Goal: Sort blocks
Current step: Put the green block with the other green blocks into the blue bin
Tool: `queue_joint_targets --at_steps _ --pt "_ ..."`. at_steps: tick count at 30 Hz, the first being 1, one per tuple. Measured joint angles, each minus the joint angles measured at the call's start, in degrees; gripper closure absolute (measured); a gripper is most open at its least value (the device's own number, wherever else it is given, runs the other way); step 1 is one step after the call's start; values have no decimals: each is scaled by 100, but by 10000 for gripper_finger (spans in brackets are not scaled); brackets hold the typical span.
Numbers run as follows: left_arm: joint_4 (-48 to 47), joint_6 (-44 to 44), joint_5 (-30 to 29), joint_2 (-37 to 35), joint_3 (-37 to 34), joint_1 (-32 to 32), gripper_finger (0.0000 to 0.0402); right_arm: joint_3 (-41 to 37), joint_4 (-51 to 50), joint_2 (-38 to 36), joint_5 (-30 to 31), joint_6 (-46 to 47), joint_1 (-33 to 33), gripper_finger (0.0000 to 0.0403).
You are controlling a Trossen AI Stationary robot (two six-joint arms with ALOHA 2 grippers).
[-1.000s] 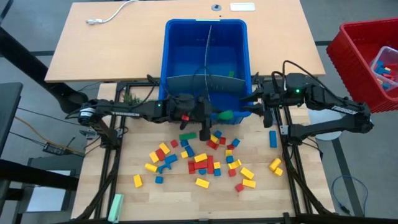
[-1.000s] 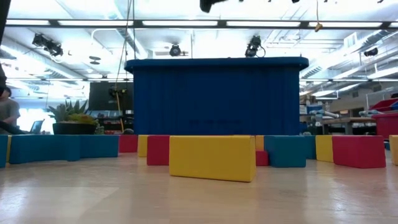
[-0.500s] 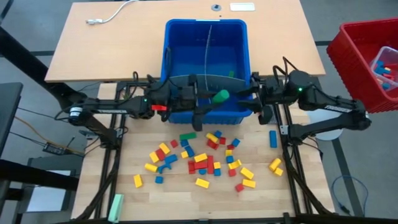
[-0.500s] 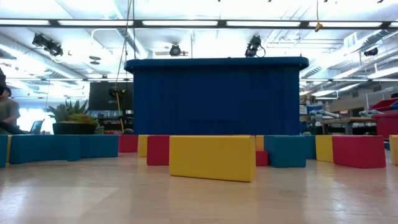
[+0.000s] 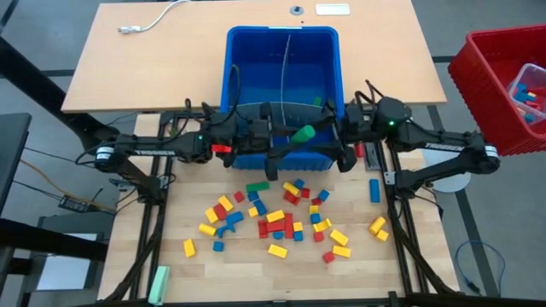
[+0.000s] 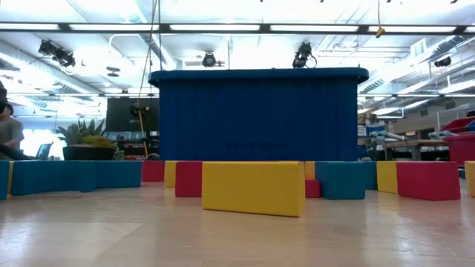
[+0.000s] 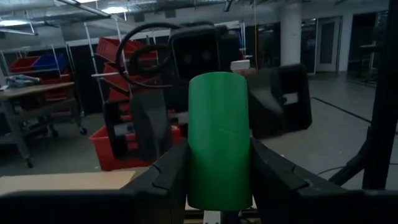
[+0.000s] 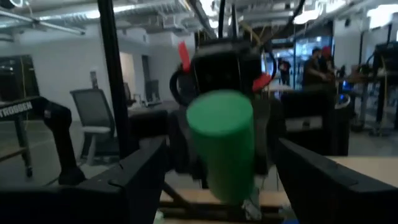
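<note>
Centre frame, above the near wall of the deep blue plastic bin: left gripper clamps a green plastic block. Right gripper faces it, fingers spread wide, empty. For a clean handover, the right should centre on the free end and close before the left lets go. Loose coloured bricks lie lower centre.

Two dark arms with looping black cables (red tabs).

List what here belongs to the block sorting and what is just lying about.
Job:
green block, shut in the left gripper
right gripper, open, facing it
loose blocks on the table
blue bin

Lying about:
red crate
white cable
pale green bar
</note>
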Motion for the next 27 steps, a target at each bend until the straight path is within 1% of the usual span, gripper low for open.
queue_joint_targets --at_steps 5,13,17,24,25,27 --pt "1 4 -21 0 0 2 255 0 354 54 9 -9 0 133" --pt "-1 -37 -19 0 0 -2 255 0 683 330 19 79 40 174" --pt "-1 -45 -7 0 0 -2 255 0 716 312 21 -52 47 202" --pt "25 -109 -43 0 0 -4 254 0 812 282 35 -209 46 272" --pt "25 -116 -46 0 0 -4 253 0 812 282 39 -277 44 279" --pt "21 -110 -45 0 0 -4 250 0 809 282 56 -346 45 281"
